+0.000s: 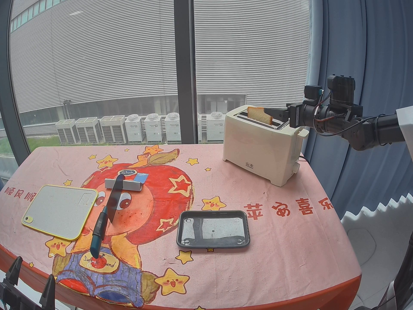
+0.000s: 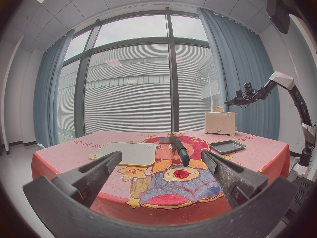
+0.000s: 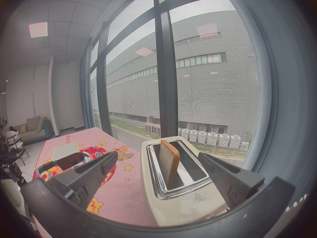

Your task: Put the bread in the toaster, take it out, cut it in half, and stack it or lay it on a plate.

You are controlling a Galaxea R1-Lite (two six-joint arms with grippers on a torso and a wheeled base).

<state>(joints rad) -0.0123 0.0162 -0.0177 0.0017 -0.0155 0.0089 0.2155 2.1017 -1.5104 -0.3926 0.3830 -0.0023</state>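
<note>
bread (image 1: 259, 115): upright in one slot of the toaster (image 1: 262, 149), upper part sticking out
toaster: far right of the counter (image 1: 279, 246)
right gripper (image 1: 275, 113): spread wide; level with the toaster's top, just beside it; apart from the bread
left gripper (image 2: 160, 155): spread, holding nothing; off the counter's near left edge
plate (image 1: 214, 212): dark, near middle
knife (image 1: 105, 220): between cutting board (image 1: 60, 211) and plate

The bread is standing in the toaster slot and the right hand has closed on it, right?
Not quite. The bread does stand in the toaster slot, but the right hand is open, its fingers apart and clear of the slice, as the right wrist view shows.
</note>
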